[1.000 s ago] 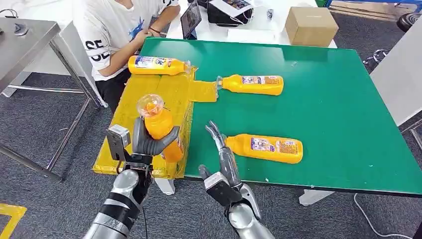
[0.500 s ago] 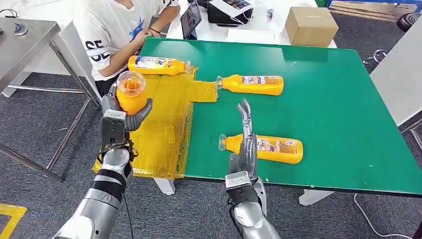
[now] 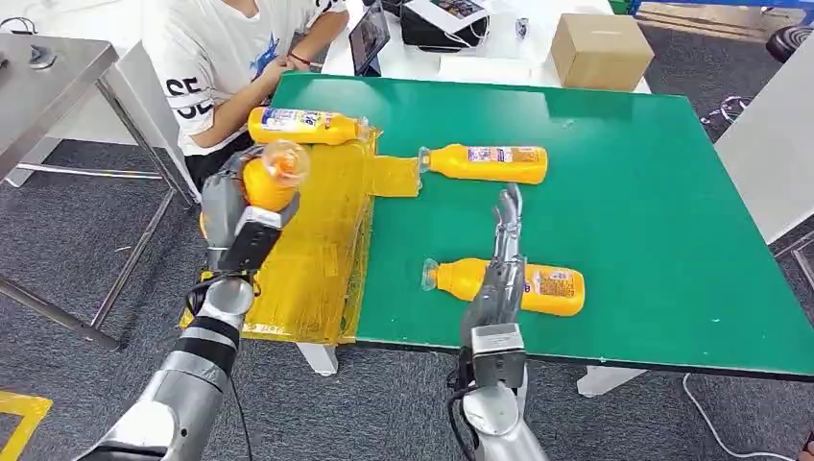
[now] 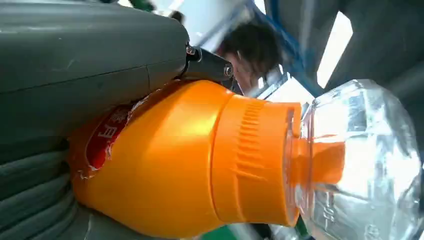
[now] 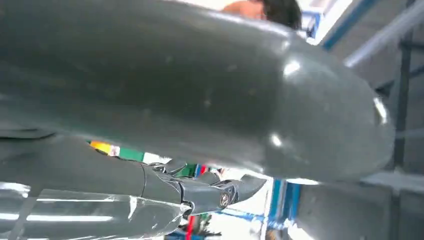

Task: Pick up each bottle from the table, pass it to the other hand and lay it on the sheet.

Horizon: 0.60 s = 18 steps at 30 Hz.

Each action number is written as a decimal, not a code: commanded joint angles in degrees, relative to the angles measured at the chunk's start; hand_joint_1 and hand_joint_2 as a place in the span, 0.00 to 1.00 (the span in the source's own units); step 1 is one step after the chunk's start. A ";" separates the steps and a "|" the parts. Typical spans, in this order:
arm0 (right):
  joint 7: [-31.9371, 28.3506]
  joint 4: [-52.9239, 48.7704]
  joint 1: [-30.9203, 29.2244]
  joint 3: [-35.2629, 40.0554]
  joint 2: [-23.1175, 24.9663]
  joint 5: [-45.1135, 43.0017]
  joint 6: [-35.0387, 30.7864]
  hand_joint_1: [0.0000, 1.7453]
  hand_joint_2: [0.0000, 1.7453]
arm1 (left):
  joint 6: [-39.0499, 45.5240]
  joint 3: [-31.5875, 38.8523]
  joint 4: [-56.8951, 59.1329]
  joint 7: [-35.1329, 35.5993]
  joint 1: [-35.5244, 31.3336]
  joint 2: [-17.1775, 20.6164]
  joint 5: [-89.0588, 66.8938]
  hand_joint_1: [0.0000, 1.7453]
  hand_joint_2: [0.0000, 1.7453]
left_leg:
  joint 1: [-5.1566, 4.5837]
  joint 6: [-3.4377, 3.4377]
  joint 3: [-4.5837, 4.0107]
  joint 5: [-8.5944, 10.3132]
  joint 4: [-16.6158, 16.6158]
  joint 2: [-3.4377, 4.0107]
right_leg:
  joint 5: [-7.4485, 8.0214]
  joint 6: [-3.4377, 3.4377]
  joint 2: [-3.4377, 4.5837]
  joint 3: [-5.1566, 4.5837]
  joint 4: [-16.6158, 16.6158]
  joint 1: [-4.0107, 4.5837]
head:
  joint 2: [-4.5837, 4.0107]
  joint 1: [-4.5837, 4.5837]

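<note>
Gripping an orange plastic bottle with a clear domed cap [image 3: 269, 176], the left robot hand [image 3: 233, 206] holds it lifted above the far left part of the yellow plastic sheet [image 3: 298, 274], cap end tilted up and away from the robot. In the left wrist view the same bottle [image 4: 200, 160] lies pressed against the grey thumb and ribbed cover of that robot hand [image 4: 60, 125], its red label partly showing.

The right robot hand [image 3: 501, 259] reaches over the near part of the green surface [image 3: 672, 240], its fingers [image 3: 507, 216] stretched out straight and apart, clasping nothing. It lies across a second orange bottle on its side [image 3: 547, 288], whose cap points toward the sheet; whether the robot hand touches that bottle cannot be told.

A third orange bottle [image 3: 494, 163] lies on its side farther back on the surface, its cap at the edge of a yellow strip joined to the sheet. A fourth orange bottle [image 3: 302, 126] lies on the sheet's far edge, just beside a seated person in a white printed shirt [image 3: 216, 58]. Behind the surface sits a brown cardboard box [image 3: 600, 48].
</note>
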 commanded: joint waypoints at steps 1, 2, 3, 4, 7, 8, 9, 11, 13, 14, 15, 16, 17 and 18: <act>0.00 -0.53 -2.66 -4.89 -0.91 -1.44 1.59 0.00 0.00 | -4.91 -8.14 22.88 4.96 -9.51 5.06 -13.29 1.00 1.00 | 0.07 -0.11 0.34 -0.11 -0.02 0.11 | -0.05 -0.13 0.17 0.32 -0.05 0.06 | 0.00 0.00; 0.00 -0.66 -2.59 -4.95 -0.83 -1.63 1.82 0.00 0.00 | -5.38 -8.28 23.19 5.04 -9.31 5.27 -13.84 1.00 1.00 | 0.08 -0.12 0.38 -0.14 -0.01 0.09 | -0.06 -0.16 0.16 0.34 -0.02 0.07 | 0.00 0.00; 0.00 -0.73 -2.53 -4.98 -0.82 -1.57 1.80 0.00 0.00 | -5.70 -8.34 23.37 5.05 -9.15 5.35 -14.13 1.00 1.00 | 0.07 -0.11 0.36 -0.11 -0.06 0.12 | 0.04 -0.27 0.15 0.30 -0.06 0.06 | 0.00 0.00; 0.00 -0.76 -2.49 -4.97 -0.81 -1.55 1.80 0.00 0.00 | -5.62 -8.30 23.36 4.99 -9.01 5.35 -14.18 1.00 1.00 | 0.05 -0.09 0.27 -0.09 -0.02 0.19 | 0.04 -0.25 0.12 0.22 -0.03 0.05 | 0.00 0.00; 0.00 -0.76 -2.49 -4.97 -0.81 -1.55 1.80 0.00 0.00 | -5.62 -8.30 23.36 4.99 -9.01 5.35 -14.18 1.00 1.00 | 0.09 -0.13 0.36 -0.16 0.00 0.22 | -0.01 -0.29 0.17 0.31 -0.02 0.09 | 0.00 0.00; 0.00 -0.40 -2.45 -5.44 -0.54 -2.16 2.48 0.00 0.00 | -14.74 -8.85 24.43 6.15 -8.99 5.14 -14.15 1.00 1.00 | 0.05 -0.09 0.21 -0.09 -0.01 0.19 | 0.04 -0.25 0.11 0.15 -0.01 0.06 | 0.00 0.00; 0.00 -0.34 -2.52 -5.85 -0.53 -2.33 2.82 0.00 0.00 | -15.01 -9.71 24.55 6.96 -8.17 5.01 -15.83 1.00 1.00 | 0.09 -0.12 0.29 -0.15 0.03 0.19 | 0.00 -0.28 0.13 0.24 0.00 0.09 | 0.00 0.00; 0.00 -0.13 -2.62 -6.21 -0.51 -2.46 3.57 0.00 0.00 | -14.56 -10.87 25.72 7.41 -7.55 4.80 -18.16 1.00 1.00 | 0.06 -0.10 0.36 -0.13 -0.04 0.20 | 0.00 -0.27 0.14 0.28 -0.04 0.06 | 0.00 -0.02; 0.00 0.28 -2.62 -6.38 -0.41 -2.40 4.01 0.00 0.00 | -14.53 -11.54 26.46 7.77 -7.44 4.90 -19.46 1.00 1.00 | 0.06 -0.10 0.39 -0.14 -0.04 0.24 | 0.02 -0.26 0.19 0.32 -0.07 0.06 | 0.00 -0.02; 0.00 0.37 -2.59 -6.55 -0.33 -2.49 4.07 0.00 0.00 | -15.07 -11.00 26.48 7.66 -7.33 4.88 -18.98 1.00 1.00 | 0.05 -0.07 0.21 -0.08 -0.02 0.22 | 0.07 -0.23 0.15 0.15 -0.04 0.05 | 0.00 0.00; 0.00 0.49 -2.41 -6.64 -0.25 -2.63 4.21 0.00 0.00 | -15.08 -11.03 26.58 7.66 -7.12 5.07 -19.20 1.00 1.00 | 0.09 -0.10 0.34 -0.16 0.02 0.27 | 0.02 -0.27 0.22 0.27 -0.04 0.09 | 0.00 0.00; 0.00 0.81 -2.46 -6.80 -0.27 -2.65 4.38 0.00 0.00 | -15.66 -10.67 26.53 7.50 -7.12 5.05 -18.85 1.00 1.00 | 0.06 -0.09 0.28 -0.12 -0.01 0.25 | 0.03 -0.25 0.18 0.22 -0.03 0.06 | 0.00 0.00; 0.00 1.19 -2.44 -6.92 -0.26 -2.72 4.60 0.00 0.00 | -15.87 -10.82 26.51 7.43 -7.00 5.26 -19.12 1.00 1.00 | 0.04 -0.07 0.18 -0.06 -0.03 0.23 | 0.07 -0.23 0.14 0.11 -0.03 0.04 | 0.00 0.00; 0.00 1.37 -2.44 -7.01 -0.22 -2.83 4.86 0.00 0.00 | -15.96 -10.94 26.48 7.56 -6.94 5.41 -19.40 1.00 1.00 | 0.07 -0.11 0.30 -0.12 -0.02 0.27 | 0.04 -0.27 0.20 0.24 -0.05 0.07 | 0.00 0.00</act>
